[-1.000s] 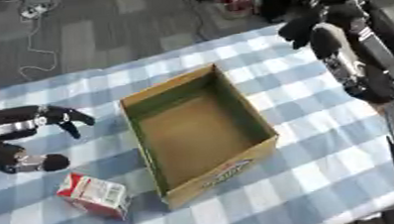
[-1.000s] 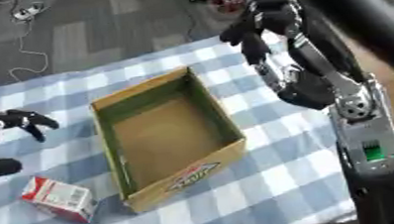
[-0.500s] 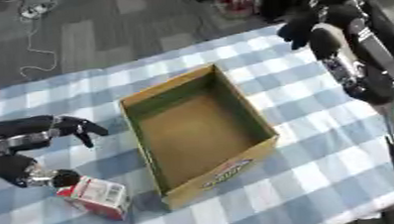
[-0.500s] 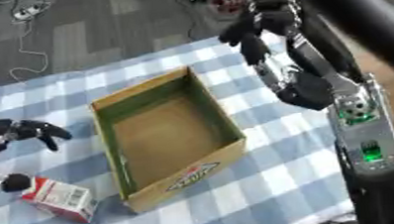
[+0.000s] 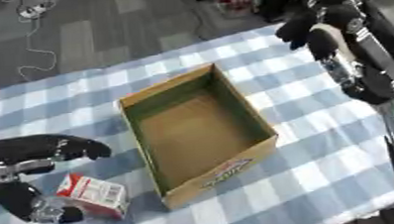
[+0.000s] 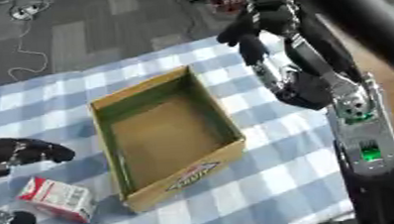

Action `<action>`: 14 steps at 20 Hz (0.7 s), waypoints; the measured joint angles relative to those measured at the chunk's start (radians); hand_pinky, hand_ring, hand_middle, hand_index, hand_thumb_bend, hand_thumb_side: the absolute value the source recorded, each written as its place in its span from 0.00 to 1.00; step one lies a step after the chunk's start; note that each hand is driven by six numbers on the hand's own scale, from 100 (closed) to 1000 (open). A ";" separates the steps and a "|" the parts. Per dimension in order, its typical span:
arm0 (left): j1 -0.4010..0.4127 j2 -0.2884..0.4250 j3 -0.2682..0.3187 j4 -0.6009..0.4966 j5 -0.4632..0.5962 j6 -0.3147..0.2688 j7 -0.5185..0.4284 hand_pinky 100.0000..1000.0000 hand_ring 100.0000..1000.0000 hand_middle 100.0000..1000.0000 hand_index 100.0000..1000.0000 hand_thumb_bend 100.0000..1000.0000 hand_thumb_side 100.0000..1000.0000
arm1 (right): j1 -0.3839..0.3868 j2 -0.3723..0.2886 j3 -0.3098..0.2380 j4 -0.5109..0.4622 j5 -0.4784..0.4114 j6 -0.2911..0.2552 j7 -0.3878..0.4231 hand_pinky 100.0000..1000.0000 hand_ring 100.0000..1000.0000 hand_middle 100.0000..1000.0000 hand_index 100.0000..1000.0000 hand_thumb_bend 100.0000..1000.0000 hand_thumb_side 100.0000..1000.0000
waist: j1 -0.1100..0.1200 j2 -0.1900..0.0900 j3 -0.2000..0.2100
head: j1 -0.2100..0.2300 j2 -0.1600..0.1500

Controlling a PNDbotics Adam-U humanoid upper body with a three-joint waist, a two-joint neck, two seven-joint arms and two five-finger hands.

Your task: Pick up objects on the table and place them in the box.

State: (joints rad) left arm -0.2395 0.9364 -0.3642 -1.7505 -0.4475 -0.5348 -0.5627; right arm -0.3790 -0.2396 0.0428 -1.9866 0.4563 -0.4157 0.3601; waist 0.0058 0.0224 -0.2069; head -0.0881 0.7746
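At about 8 o'clock in the left eye view, the left hand [image 5: 30, 165] is spread open around the near-left end of a small red-and-white carton [image 5: 93, 194]: its fingers arch above the carton without closing on it, and the thumb sits at the carton's lower left, touching or nearly touching it; contact cannot be told for certain. The carton lies on its side on the blue-and-white checked tablecloth [image 5: 326, 174], just beside the near-left corner of the box, at roughly 8 o'clock from the box's middle. The open cardboard box [image 5: 198, 134] stands in the centre of the table, with green inner walls, a brown floor and a printed label on its near outer face; nothing lies inside it. At about 1 o'clock, well apart from the box and the carton, the right hand [image 6: 251, 28] hangs above the far-right part of the table with its fingers curled downward and holding nothing, the silver-and-black forearm running down to the lower right edge of the view.
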 measured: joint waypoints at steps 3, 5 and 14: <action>0.031 0.020 0.002 -0.048 -0.062 -0.019 0.019 0.99 0.86 0.94 1.00 0.41 0.84 | 0.000 0.000 0.000 0.000 -0.002 0.000 0.000 0.32 0.38 0.46 0.65 0.00 1.00 | 0.000 0.000 0.004 | 0.000 0.000; 0.047 0.034 0.006 -0.072 -0.103 -0.031 0.031 1.00 0.87 0.95 1.00 0.41 0.84 | 0.000 -0.001 0.000 0.000 -0.003 0.001 0.001 0.32 0.38 0.46 0.65 0.00 1.00 | -0.001 0.000 0.006 | -0.001 0.000; 0.074 0.057 0.012 -0.100 -0.263 -0.088 0.087 1.00 0.88 0.95 0.99 0.40 0.86 | 0.000 -0.001 0.000 0.000 -0.003 0.001 0.003 0.32 0.38 0.46 0.65 0.00 1.00 | -0.002 0.001 0.009 | -0.009 0.000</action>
State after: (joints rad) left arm -0.1656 0.9939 -0.3525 -1.8506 -0.7106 -0.6224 -0.4753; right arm -0.3786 -0.2410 0.0433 -1.9866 0.4531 -0.4144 0.3628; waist 0.0035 0.0230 -0.1984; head -0.0966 0.7746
